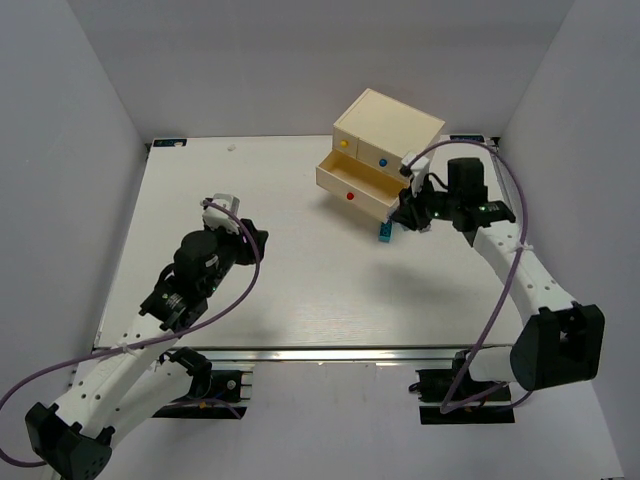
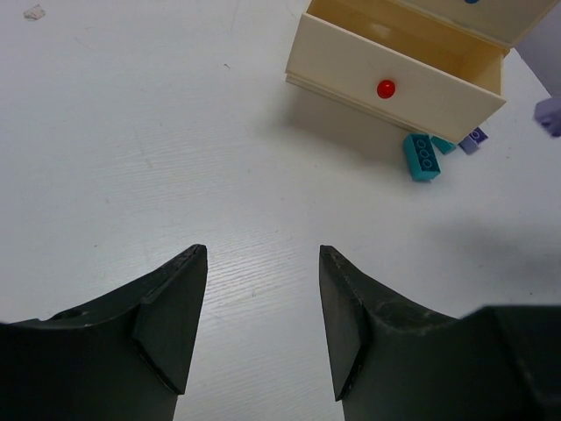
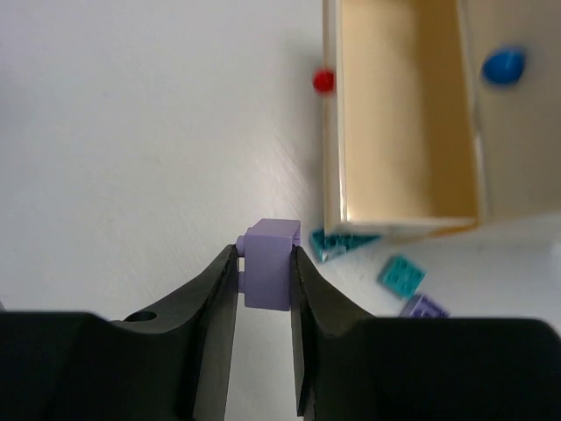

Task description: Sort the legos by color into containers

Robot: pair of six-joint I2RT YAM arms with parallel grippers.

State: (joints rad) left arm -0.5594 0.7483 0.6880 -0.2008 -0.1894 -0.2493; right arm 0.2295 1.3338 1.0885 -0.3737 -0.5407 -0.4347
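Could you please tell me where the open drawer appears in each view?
Top external: open drawer just right of centre, upper half.
Left wrist: top right, front facing the camera.
Right wrist: top right, seen from above.
Shared landmark: its red knob.

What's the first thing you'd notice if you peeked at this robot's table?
The little purple brick pinched between the right arm's fingers, close to the open drawer with the red knob. That drawer sticks out of a cream chest at the far right of the table, with teal bricks lying beside it. The left arm's fingers stand apart, holding nothing.
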